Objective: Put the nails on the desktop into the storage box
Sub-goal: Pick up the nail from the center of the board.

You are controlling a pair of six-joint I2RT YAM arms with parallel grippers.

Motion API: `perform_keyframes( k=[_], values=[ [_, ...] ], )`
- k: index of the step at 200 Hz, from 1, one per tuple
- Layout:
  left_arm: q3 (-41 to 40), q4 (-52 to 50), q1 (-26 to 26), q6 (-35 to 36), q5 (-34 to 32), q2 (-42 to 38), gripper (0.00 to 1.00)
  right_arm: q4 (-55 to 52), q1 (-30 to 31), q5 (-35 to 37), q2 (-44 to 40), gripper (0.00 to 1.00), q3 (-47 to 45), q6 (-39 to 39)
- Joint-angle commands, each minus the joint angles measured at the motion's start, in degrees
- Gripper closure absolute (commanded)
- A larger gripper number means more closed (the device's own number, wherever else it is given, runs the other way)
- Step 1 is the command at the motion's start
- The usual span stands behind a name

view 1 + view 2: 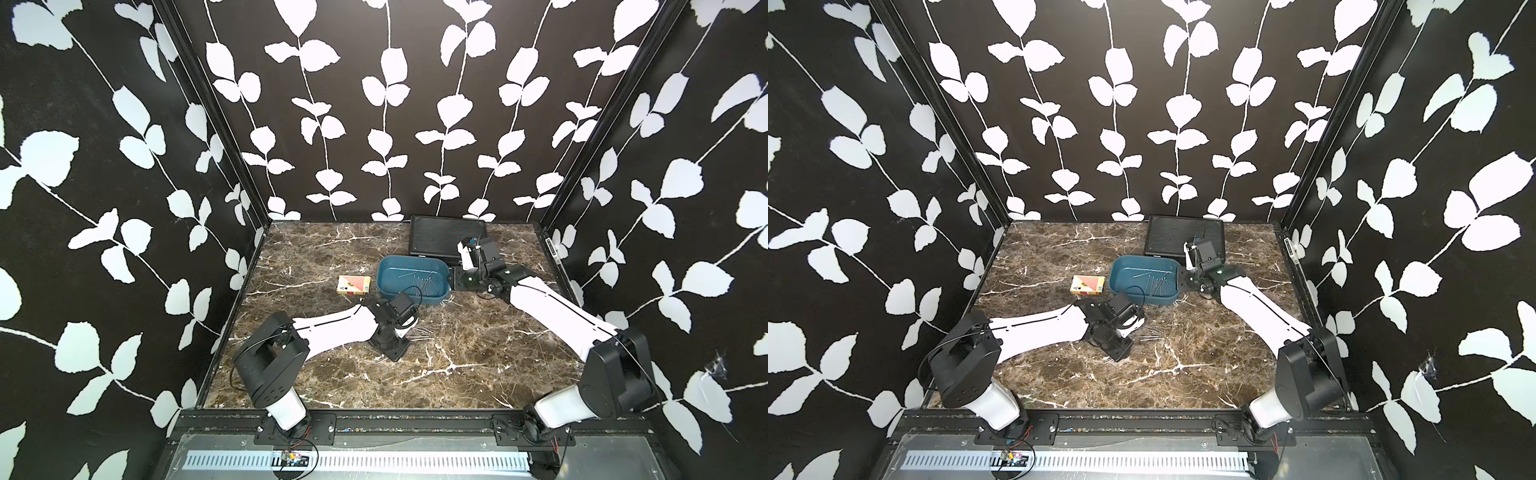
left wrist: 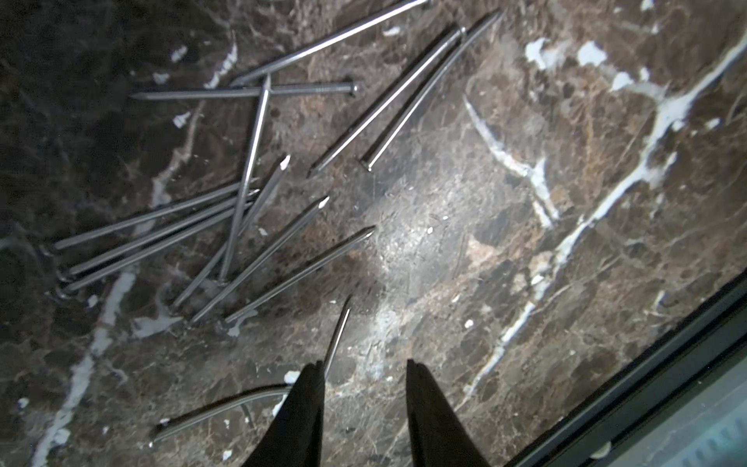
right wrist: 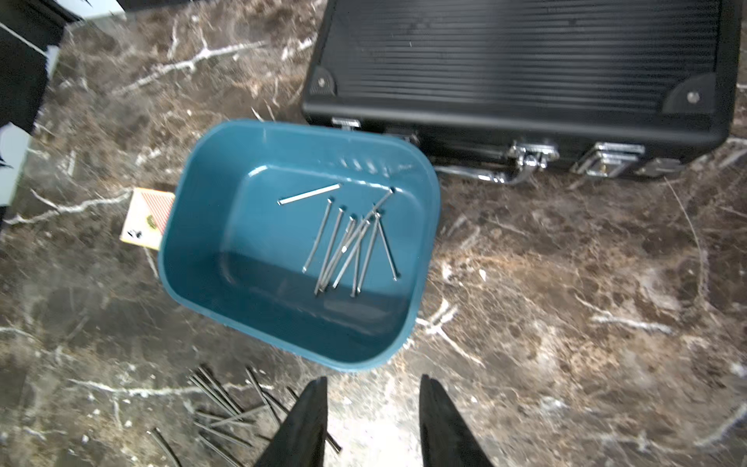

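Nails, thin silvery-grey metal [image 3: 347, 242]: about ten lie in the shallow teal-blue plastic storage box [image 3: 194, 258], centre of the right wrist frame. Left wrist view shows a loose heap [image 2: 242, 226] sharply on the brown marble tabletop [image 2: 525, 283]; the right wrist view blurs it, lower left. Left claw [image 2: 364, 372] is partly open and empty. Right claw [image 3: 372, 388] is likewise.
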Motion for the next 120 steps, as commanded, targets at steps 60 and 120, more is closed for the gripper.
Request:
perform_keyframes(
  k=[60, 120],
  values=[
    [1.9, -3.2, -0.9, 4.9, -3.5, 1.2, 0.68, 3.0, -0.3, -0.1, -5.9, 0.58, -6.2, -0.8],
    [0.3, -3.7, -1.5, 6.7, -3.6, 1.7, 0.68, 3.9, -0.3, -0.4, -5.3, 0.58, -6.4, 0.2]
  ],
)
